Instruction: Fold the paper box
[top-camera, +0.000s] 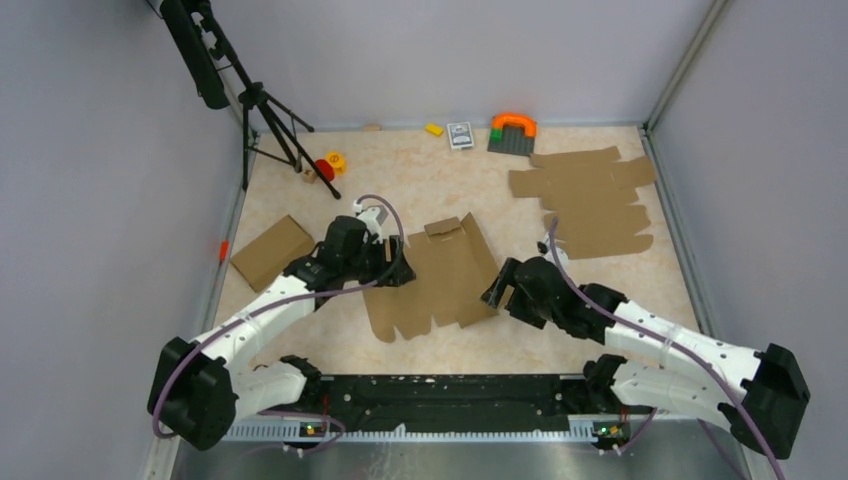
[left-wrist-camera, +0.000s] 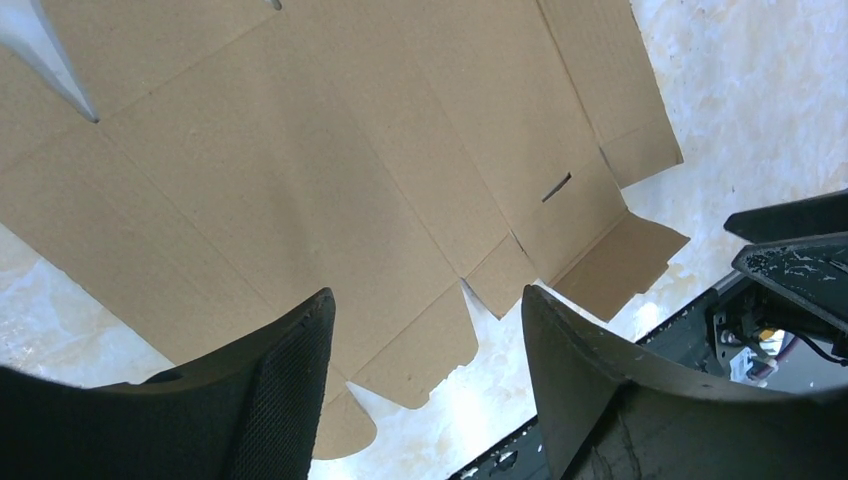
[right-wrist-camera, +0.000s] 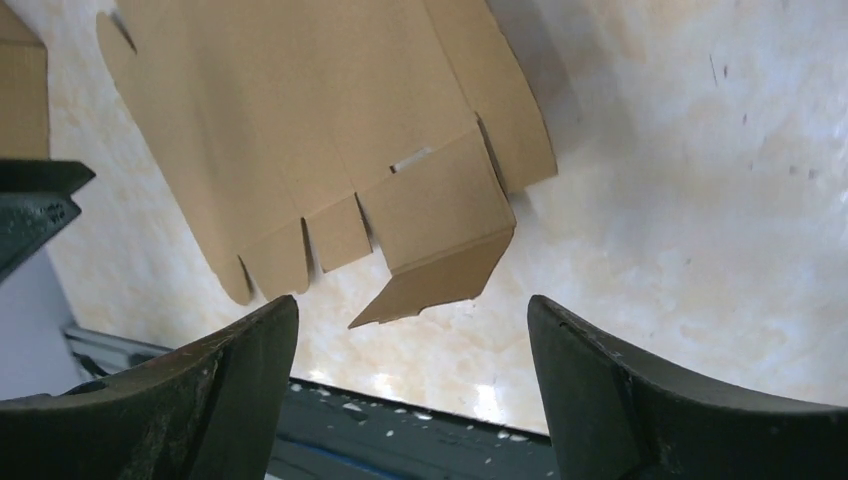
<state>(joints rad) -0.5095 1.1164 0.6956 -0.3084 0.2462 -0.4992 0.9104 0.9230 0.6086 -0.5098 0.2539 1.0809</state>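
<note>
Paper box (top-camera: 440, 280) lay flat, long axis roughly near-to-far, tabbed end toward the arm bases; left claw (left-wrist-camera: 425, 300) and right claw (right-wrist-camera: 412, 305) gaped, empty.

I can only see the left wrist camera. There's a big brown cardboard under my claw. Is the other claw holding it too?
Observer: No. The right claw is open with nothing in it, close to the right edge of the paper box.
Operator: Is there any more cardboard around?
Observer: Yes. A pile of flat brown sheets lies at the far right of the table, apart from your box.
Operator: What about on my side?
Observer: A separate brown cardboard piece lies near the table's left edge, not touching your box.
</note>
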